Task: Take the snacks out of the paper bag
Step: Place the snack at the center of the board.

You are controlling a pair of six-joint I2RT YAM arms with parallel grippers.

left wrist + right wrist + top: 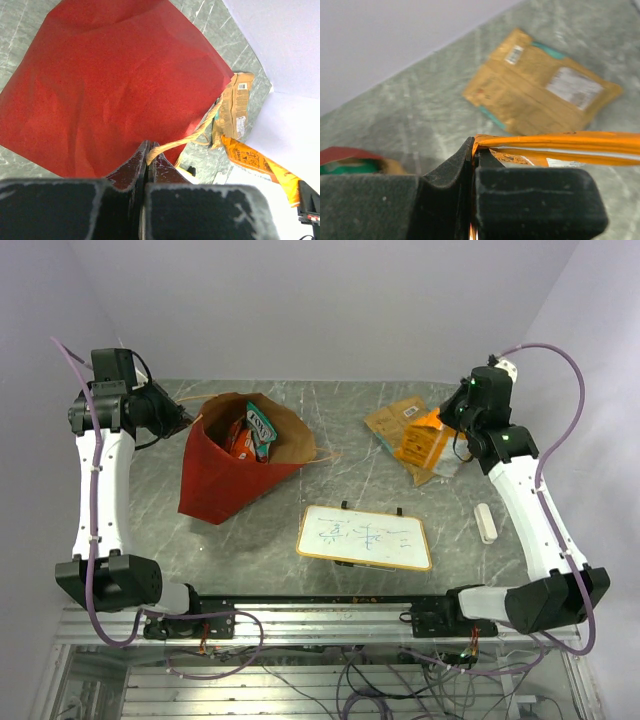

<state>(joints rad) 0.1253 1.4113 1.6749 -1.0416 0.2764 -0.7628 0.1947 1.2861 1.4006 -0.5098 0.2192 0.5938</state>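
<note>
Setting: robotics lab, bench-top test cell. Grounds for the entry: my left arm (98, 490) and my right arm (535, 515), both white and black, fixed to a black rail (320, 598) along the near edge of a grey marble-patterned table (350, 410). Purple cables (572, 365) loop off each arm. A slotted metal frame (300, 638) sits nearest of all, with loose wiring (380, 680) bundled in it. Plain pale walls (320, 310) box in the far, left and right sides. A scribbled whiteboard (365, 537) lies flat at near centre.
</note>
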